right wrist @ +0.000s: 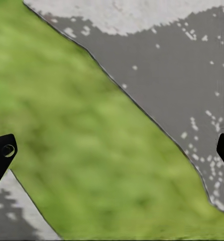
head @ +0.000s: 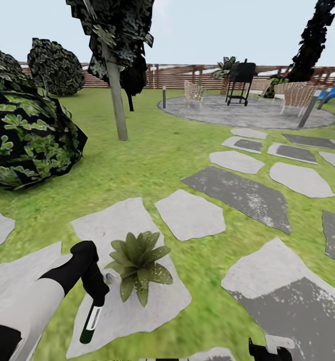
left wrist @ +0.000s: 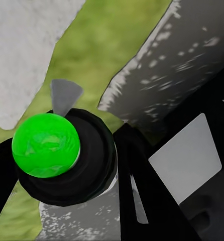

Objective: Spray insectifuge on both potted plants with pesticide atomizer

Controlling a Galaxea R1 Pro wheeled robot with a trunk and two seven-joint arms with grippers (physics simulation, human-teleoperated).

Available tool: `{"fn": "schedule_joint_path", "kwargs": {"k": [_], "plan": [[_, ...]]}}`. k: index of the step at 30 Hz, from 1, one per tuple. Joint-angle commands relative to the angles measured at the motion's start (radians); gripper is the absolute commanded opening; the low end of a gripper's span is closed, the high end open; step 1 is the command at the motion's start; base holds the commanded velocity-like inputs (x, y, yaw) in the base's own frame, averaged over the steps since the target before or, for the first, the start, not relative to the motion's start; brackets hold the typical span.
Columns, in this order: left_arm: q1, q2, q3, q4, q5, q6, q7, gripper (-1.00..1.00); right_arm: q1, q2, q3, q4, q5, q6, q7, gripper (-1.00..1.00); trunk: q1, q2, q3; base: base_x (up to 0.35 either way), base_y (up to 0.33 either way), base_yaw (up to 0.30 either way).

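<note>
My left gripper is shut on the pesticide atomizer, a slim dark green bottle with a white label band that hangs below the black fingers. Its pale head sits just left of a potted plant, a low rosette of speckled green leaves on a grey stepping stone. In the left wrist view the bottle's bright green round end fills the space between the fingers of the left gripper. My right gripper is low at the picture's bottom edge; its right wrist view shows the right gripper open over grass and stone.
A big dark bush stands at the left and a tree trunk behind it. Grey stepping stones lead to a round paved patio with a black grill, chairs and a grey post. A brown slatted fence closes the back.
</note>
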Motion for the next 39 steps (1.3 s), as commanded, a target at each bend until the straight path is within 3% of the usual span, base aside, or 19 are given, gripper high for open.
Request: {"fn": "schedule_joint_path", "kwargs": {"k": [1, 11, 20, 25, 39], "plan": [[0.0, 0.0, -0.004, -0.002, -0.007, 0.011, -0.01, -1.0, -0.001, 0.0, -0.006, 0.002, 0.011, -0.003, -0.005, 1.0, 0.0, 0.0, -0.001, -0.159, 0.247, -0.268], [0.0, -0.003, -0.005, -0.002, -0.007, 0.012, -0.01, -1.0, -0.001, 0.0, -0.006, 0.001, 0.011, -0.003, -0.005, 1.0, 0.0, 0.0, -0.001, -0.198, 0.247, -0.271], [0.0, -0.005, -0.003, -0.002, -0.007, 0.015, -0.01, -1.0, -0.001, 0.0, -0.006, 0.0, 0.011, -0.003, -0.005, 1.0, 0.0, 0.0, -0.001, 0.131, 0.259, -0.19], [0.002, -0.002, -0.006, -0.001, -0.006, 0.011, -0.01, -1.0, -0.001, 0.0, -0.006, 0.0, 0.011, -0.003, -0.005, 1.0, 0.0, 0.0, -0.001, 0.044, 0.033, -0.058], [0.003, 0.002, -0.005, -0.001, -0.005, 0.014, -0.014, -1.0, -0.001, 0.0, -0.006, 0.0, 0.011, -0.003, -0.005, 1.0, 0.0, 0.0, -0.001, -0.056, 0.001, -0.259]]}}
